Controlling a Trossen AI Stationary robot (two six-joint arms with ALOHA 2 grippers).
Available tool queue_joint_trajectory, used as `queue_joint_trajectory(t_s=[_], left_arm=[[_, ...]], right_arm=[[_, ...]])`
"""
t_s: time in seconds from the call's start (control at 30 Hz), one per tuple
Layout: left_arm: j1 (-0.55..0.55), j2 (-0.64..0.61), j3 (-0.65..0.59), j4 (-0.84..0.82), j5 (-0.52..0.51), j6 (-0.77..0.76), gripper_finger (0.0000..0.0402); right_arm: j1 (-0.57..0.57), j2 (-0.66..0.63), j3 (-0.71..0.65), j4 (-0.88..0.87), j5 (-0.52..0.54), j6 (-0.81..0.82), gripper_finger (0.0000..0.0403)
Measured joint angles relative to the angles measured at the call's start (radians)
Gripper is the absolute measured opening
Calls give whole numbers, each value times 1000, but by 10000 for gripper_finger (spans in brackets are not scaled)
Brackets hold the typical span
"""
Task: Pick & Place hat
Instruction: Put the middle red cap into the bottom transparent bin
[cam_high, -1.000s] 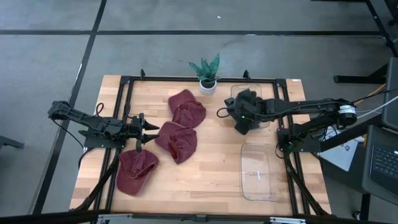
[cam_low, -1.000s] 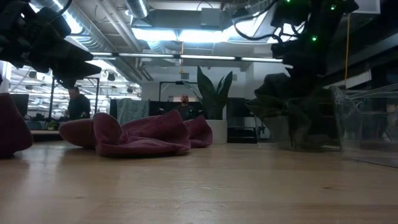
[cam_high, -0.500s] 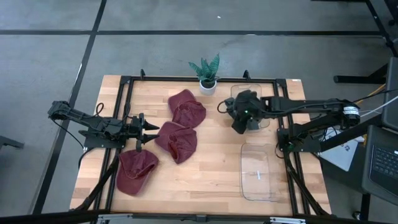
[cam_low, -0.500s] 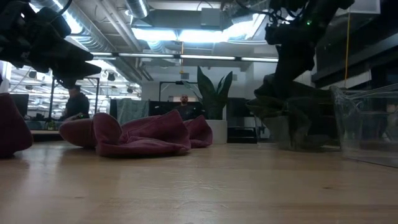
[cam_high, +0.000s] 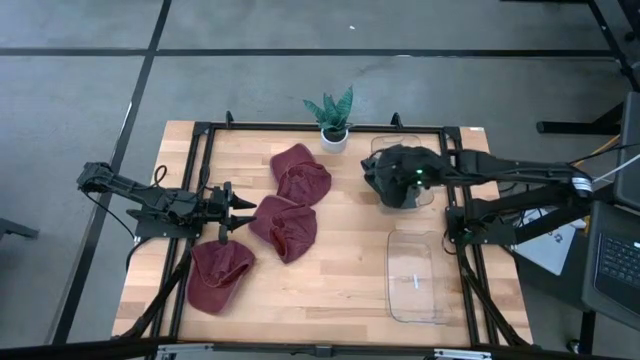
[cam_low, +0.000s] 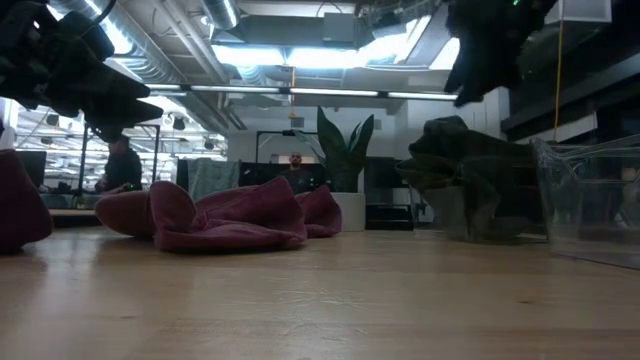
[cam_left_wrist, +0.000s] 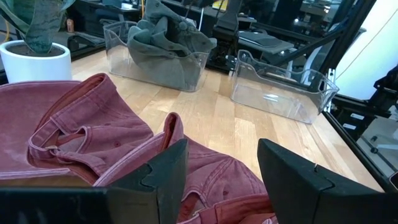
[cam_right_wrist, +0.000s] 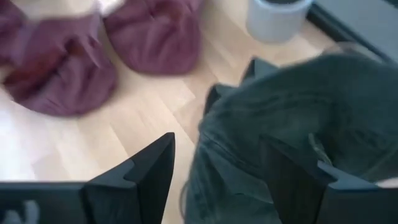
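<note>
1. Right gripper (cam_right_wrist: 214, 180): positioned above the dark green hat (cam_high: 397, 160) at the far right of the table. Jaws stand apart with nothing between them. In the high view the gripper body covers most of this hat; only its edges show.
2. Dark green hat: lies in the far clear plastic bin (cam_high: 378, 148), heaped above the bin's rim. The left wrist view shows it piled in that bin (cam_left_wrist: 186, 71). In the low view the hat (cam_low: 465, 160) is a dim shape behind the bin wall.
3. Left gripper (cam_left_wrist: 217, 165): hovers at the left side of the table, just beside the middle maroon hat (cam_high: 285, 228). Jaws apart, empty.
4. Maroon hats: three lie on the table. The far one (cam_high: 301, 172) sits near the potted plant (cam_high: 333, 117); the near one (cam_high: 220, 275) lies by the left front edge. In the low view, this near hat is cut off at the picture's left edge.
5. Second clear bin (cam_high: 414, 277): stands empty, nearer the front than the first bin.
6. Surface: light wooden tabletop (cam_high: 330, 290) with a black frame along its edges.
7. Room: grey floor around the table. The low view shows ceiling light strips and two persons far behind, one (cam_low: 122, 165) at left and one (cam_low: 296, 163) near the plant; details are too small to make out.
</note>
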Motion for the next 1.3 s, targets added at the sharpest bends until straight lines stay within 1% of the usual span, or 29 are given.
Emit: queue_joint_trajectory(t_s=[0.17,0.47,0.63,0.77,1.13,1.2,1.3], left_arm=[[0,0,0,0,0,0,191],[0,0,0,0,0,0,191],[0,0,0,0,0,0,189],[0,0,0,0,0,0,191],[0,0,0,0,0,0,191],[0,0,0,0,0,0,191],[0,0,0,0,0,0,190]], right_arm=[[31,-105,0,50,-2,-37,229],[145,-295,1,75,-4,-217,229],[195,-389,-4,75,-81,-301,229],[220,-506,-63,75,-121,-319,229],[229,-904,-268,74,-114,-319,229],[229,-979,-309,78,-114,-298,229],[229,-1050,-362,133,-118,-261,229]])
